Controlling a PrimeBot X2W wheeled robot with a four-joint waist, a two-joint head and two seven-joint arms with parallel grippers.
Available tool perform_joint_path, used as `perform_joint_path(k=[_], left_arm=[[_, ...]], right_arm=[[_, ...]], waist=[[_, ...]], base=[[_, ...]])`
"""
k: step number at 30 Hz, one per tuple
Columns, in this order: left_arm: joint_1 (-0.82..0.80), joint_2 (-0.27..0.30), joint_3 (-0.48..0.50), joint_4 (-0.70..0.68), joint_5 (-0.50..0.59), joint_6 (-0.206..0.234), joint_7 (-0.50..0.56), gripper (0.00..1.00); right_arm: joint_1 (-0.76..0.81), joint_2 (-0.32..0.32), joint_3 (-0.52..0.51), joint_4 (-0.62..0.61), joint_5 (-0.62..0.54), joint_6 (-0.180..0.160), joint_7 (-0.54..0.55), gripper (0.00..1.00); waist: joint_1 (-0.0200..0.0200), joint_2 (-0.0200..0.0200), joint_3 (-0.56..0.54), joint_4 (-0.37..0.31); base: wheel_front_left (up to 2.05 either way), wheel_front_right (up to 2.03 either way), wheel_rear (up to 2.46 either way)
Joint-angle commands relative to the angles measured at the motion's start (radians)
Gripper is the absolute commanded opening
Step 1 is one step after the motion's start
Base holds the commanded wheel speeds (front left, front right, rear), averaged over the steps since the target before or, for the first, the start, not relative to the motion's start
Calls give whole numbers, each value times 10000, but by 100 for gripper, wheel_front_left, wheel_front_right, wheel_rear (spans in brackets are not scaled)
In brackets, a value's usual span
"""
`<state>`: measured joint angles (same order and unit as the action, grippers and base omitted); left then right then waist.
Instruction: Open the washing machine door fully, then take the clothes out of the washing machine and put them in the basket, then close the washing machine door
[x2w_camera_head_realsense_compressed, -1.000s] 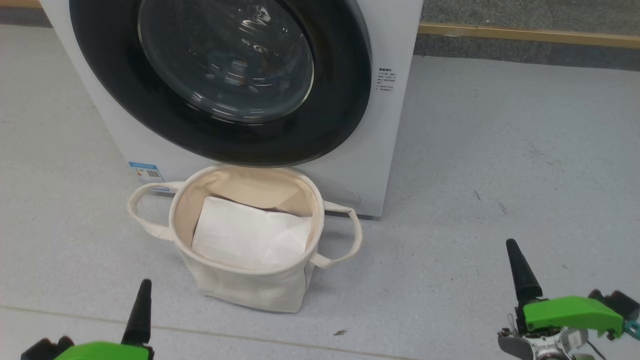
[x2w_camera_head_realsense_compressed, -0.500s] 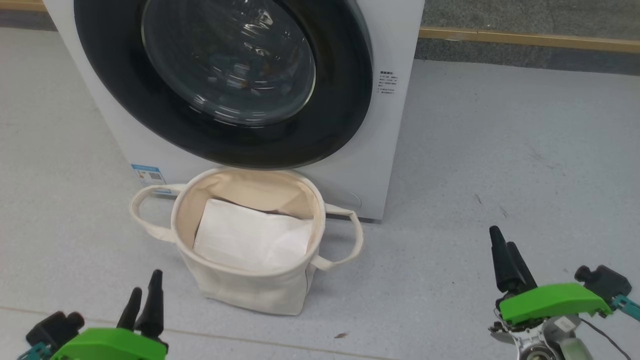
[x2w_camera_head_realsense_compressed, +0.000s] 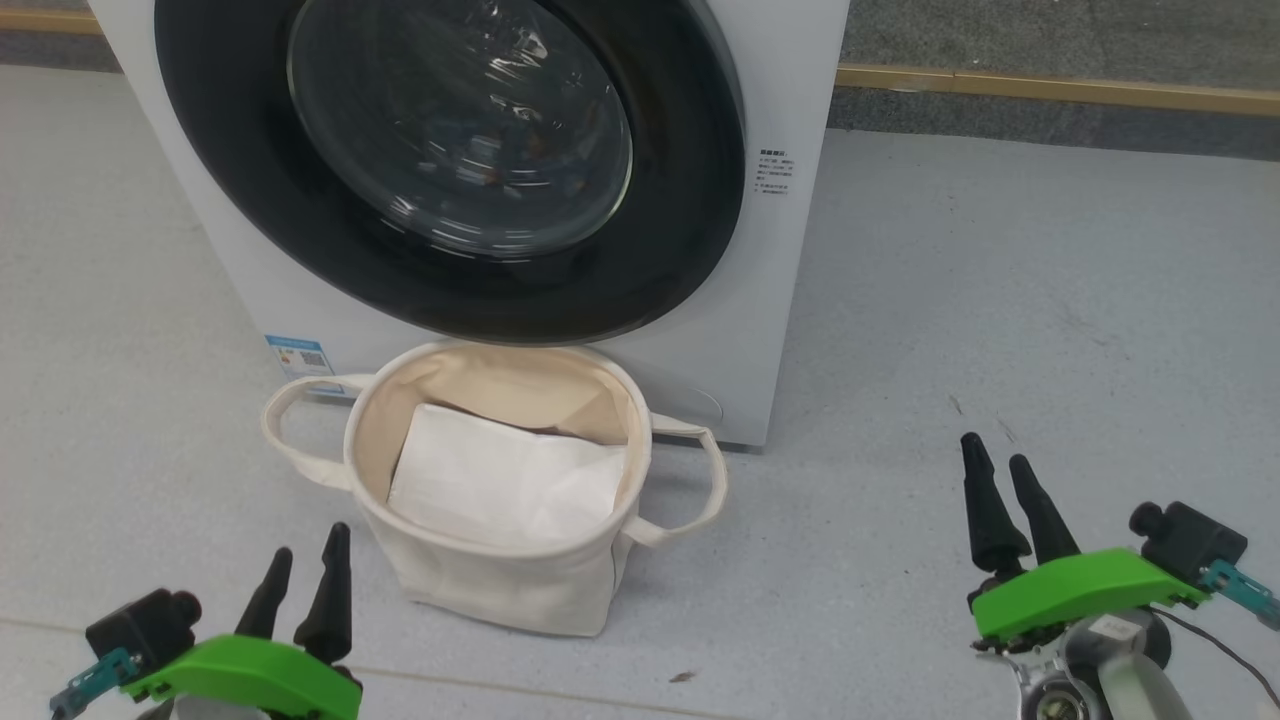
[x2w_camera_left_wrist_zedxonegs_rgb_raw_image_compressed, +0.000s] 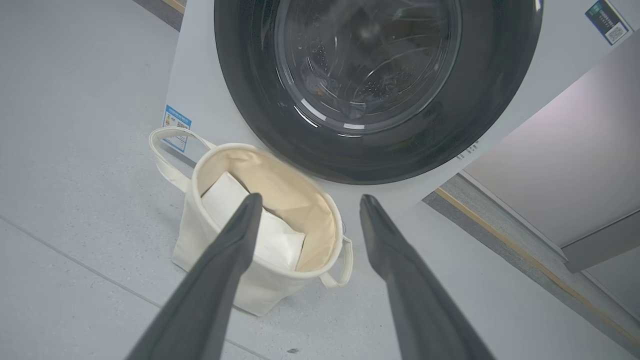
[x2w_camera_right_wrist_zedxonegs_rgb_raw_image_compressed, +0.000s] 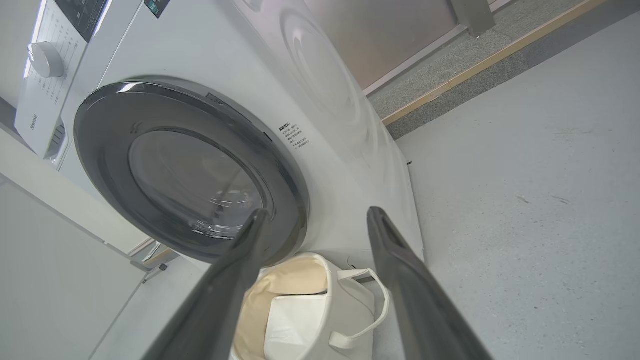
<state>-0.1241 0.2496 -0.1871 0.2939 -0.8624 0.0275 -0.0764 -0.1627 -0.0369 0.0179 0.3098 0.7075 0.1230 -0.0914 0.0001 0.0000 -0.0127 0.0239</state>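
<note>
The washing machine (x2w_camera_head_realsense_compressed: 790, 300) is a white box with its door (x2w_camera_head_realsense_compressed: 680, 200) shut flat against the front, black rim around a glass window. Dim blue and orange patches of the clothes (x2w_camera_head_realsense_compressed: 480, 160) show through the glass. The cream basket (x2w_camera_head_realsense_compressed: 500, 590) stands on the floor against the machine, below the door, with a white sheet (x2w_camera_head_realsense_compressed: 500, 475) inside. My left gripper (x2w_camera_head_realsense_compressed: 310, 545) hovers open just left of the basket's near side. Far right of the basket, my right gripper (x2w_camera_head_realsense_compressed: 993, 452) is open over the floor. Both hold nothing. Each wrist view has open fingers (x2w_camera_left_wrist_zedxonegs_rgb_raw_image_compressed: 240, 235) (x2w_camera_right_wrist_zedxonegs_rgb_raw_image_compressed: 400, 260) framing door and basket.
Grey floor stretches to the right of the machine. A yellow-brown strip (x2w_camera_head_realsense_compressed: 1050, 90) runs along the back wall. A control panel with a white knob (x2w_camera_right_wrist_zedxonegs_rgb_raw_image_compressed: 45, 59) sits above the door. A metal-faced cabinet (x2w_camera_left_wrist_zedxonegs_rgb_raw_image_compressed: 565, 175) stands beside the machine.
Both grippers have come up and forward, the left nearing the basket. The right has turned so both fingers show. The whole picture shifted down slightly. Door and basket have not moved.
</note>
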Motion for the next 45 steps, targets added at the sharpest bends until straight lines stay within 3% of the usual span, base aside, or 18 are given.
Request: perform_joint_path(k=[1, 18, 45], left_arm=[[-632, 390, 153, -331, 348, 84, -176, 100], [-1018, 992, -272, -335, 1911, 367, -760, 100], [-1474, 1731, -466, -799, 3407, 786, -1319, 100]], right_arm=[[-580, -79, 185, -428, -418, 45, -165, 100], [-762, -97, 546, -489, -2988, 56, -662, 100], [-1252, -123, 670, -680, -5715, 71, -1422, 100]], waist=[[0, 0, -11, 4], [0, 0, -111, 59], [0, 0, -102, 86]], base=[[0, 0, 0], [0, 0, 0], [0, 0, 0]])
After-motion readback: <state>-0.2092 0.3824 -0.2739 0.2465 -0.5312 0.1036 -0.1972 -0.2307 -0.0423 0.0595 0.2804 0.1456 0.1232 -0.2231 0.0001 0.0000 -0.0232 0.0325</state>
